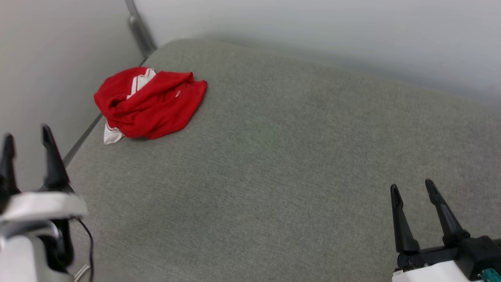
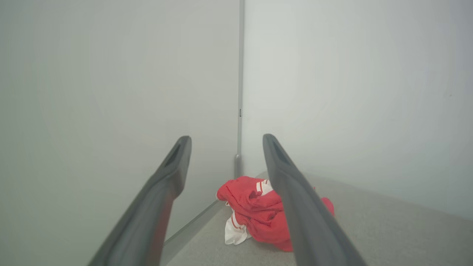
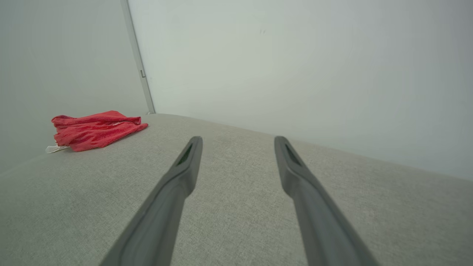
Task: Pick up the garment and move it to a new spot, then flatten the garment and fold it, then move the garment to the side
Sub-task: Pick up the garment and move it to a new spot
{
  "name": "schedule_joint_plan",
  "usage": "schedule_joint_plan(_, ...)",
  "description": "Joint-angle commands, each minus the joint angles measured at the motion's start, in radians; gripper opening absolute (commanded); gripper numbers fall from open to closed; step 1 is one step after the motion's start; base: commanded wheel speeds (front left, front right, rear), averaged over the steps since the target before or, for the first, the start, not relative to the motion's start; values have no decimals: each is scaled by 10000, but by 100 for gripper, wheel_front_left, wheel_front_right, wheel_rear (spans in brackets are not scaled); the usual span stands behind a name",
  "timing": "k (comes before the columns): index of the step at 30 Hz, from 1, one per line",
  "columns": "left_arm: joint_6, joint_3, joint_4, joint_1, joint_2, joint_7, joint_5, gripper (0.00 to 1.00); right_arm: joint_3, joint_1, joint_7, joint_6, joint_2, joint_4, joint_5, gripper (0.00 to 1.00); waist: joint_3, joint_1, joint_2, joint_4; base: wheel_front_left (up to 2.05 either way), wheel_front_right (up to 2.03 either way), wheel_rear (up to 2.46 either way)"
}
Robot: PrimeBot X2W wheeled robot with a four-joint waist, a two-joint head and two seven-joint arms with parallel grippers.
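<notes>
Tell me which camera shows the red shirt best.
The head view: the garment lies whole and unobstructed, crumpled on the grey surface. In the left wrist view a dark finger covers part of it; the right wrist view shows it small, edge-on.

A grey fabric-covered surface (image 1: 297, 156) carries one crumpled red garment (image 1: 150, 103) near its far left corner.

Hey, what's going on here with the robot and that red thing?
A two-armed robot faces a grey padded surface. A red shirt lies crumpled near the surface's far left corner, not yet picked up. The left gripper is open and empty, pointing towards the shirt from a distance. The right gripper is also open and empty, over the near right part of the surface.
</notes>
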Motion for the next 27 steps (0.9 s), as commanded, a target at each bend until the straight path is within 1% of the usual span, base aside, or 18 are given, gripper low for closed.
schedule_joint_plan(1, -122, 123, 157, -511, 243, -24, -90, 100, -40, -162, -21, -3, 2, -82, -117, 100, 487, 0, 0, -192, 0, 0, 0)
schedule_joint_plan(6, -357, 451, 1036, -2490, 1288, -24, -610, 100, -205, -605, -23, -3, 2, -416, -553, 100, 1469, 0, 0, -522, 0, 0, 0)
schedule_joint_plan(9, -411, 532, 1780, -3650, 1986, -24, -921, 100, -323, -896, -21, -3, 1, -655, -761, 100, 2081, 0, 0, -732, 0, 0, 0)
schedule_joint_plan(12, -429, 648, 2516, -4684, 2632, -24, -1477, 100, -412, -1146, -21, -3, 1, -922, -963, 100, 2602, 0, 0, -893, 0, 0, 0)
schedule_joint_plan(16, -441, 141, 3438, -5476, 3658, -19, -2317, 100, -382, -1441, -21, -3, 1, -1293, -1223, 100, 3203, 0, 0, -1148, 0, 0, 0)
schedule_joint_plan(20, -438, -635, 4429, -6151, 4547, 419, -3421, 100, -441, -1719, -21, -3, 1, -1683, -1395, 100, 3772, 0, 0, -1280, 0, 0, 0)
schedule_joint_plan(21, -438, -635, 4429, -6151, 4547, 419, -3421, 100, -441, -1719, -21, -3, 1, -1683, -1395, 100, 3772, 0, 0, -1280, 0, 0, 0)
schedule_joint_plan(27, -438, -2270, 5319, -6744, 5464, 1500, -4874, 100, -358, -2097, -21, -3, 1, -2171, -1811, 100, 4522, 0, 0, -1346, 0, 0, 0)
